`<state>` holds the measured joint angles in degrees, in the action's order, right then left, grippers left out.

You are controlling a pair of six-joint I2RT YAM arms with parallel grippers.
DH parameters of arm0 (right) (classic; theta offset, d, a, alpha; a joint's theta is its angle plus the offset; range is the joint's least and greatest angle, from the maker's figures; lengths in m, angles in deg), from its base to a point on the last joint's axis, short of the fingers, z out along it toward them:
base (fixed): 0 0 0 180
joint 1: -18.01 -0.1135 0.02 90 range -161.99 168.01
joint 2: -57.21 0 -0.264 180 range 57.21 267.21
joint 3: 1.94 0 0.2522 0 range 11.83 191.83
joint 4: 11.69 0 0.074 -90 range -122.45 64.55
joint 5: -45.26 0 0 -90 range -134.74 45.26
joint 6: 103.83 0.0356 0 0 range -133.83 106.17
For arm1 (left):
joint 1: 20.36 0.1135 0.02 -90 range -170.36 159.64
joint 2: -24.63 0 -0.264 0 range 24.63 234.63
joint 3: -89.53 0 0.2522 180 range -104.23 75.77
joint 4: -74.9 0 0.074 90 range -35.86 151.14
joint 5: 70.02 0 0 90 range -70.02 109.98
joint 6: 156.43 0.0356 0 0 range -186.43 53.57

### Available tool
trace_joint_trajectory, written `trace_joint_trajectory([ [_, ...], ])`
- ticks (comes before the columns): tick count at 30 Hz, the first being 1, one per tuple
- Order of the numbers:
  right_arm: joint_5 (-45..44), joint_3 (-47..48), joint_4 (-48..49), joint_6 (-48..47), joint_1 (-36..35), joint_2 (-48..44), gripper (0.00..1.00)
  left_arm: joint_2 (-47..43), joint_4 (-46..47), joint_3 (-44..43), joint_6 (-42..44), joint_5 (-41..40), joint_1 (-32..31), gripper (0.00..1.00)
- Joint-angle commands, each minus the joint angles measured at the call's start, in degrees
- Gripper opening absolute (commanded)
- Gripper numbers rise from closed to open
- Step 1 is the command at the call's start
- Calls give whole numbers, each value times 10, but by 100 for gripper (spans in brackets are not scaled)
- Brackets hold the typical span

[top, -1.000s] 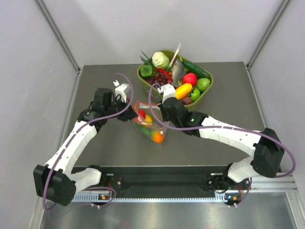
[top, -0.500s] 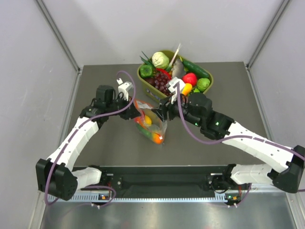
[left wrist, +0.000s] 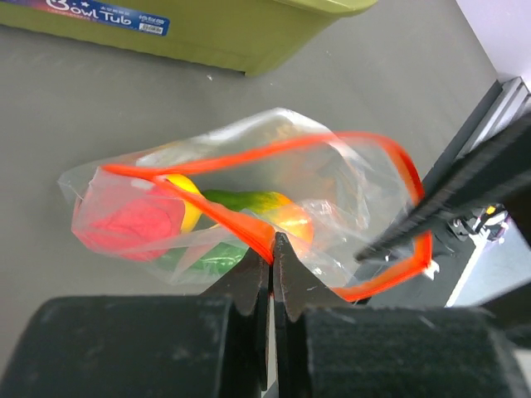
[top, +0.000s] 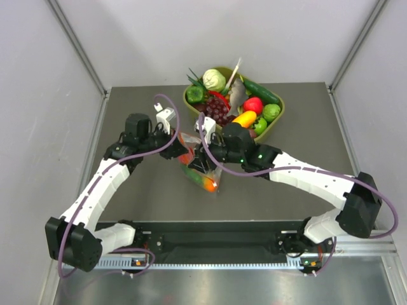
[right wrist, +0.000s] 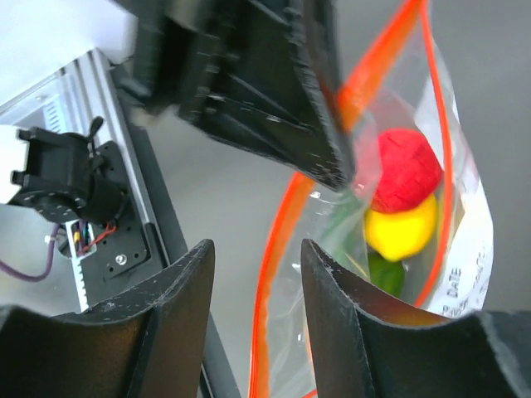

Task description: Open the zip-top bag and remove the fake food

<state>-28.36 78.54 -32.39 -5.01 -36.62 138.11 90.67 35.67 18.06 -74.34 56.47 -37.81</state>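
Clamping the zip-top bag's [left wrist: 332, 178] rim in the left pincer [left wrist: 272, 245] while bringing the right pincer [right wrist: 255, 255], part-open and closing, onto the rim's other side.

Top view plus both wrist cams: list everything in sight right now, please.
zip-top bag: one, clear with orange-red strip, mid-table, mouth open
fake food: several pieces, red, yellow, green, orange, inside the bag
tub: one, olive-green, far side of table
tub contents: pale green cabbage, purple grapes, other mixed toy produce, heaped in the tub
table: one, dark grey
left gripper: black, shut on the bag's strip
right gripper: black, open, at the bag's mouth
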Motion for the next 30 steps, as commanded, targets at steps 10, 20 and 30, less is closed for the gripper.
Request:
trace_joint_trajectory([
  [10,-64,-8,31,110,97,13,46,-55,41,-10,35,60,0,0],
  [20,-42,4,30,97,92,73,44,-7,43,-43,25,86,-20,0],
  [30,16,-6,57,53,83,83,48,63,-5,-96,73,97,-79,0],
])
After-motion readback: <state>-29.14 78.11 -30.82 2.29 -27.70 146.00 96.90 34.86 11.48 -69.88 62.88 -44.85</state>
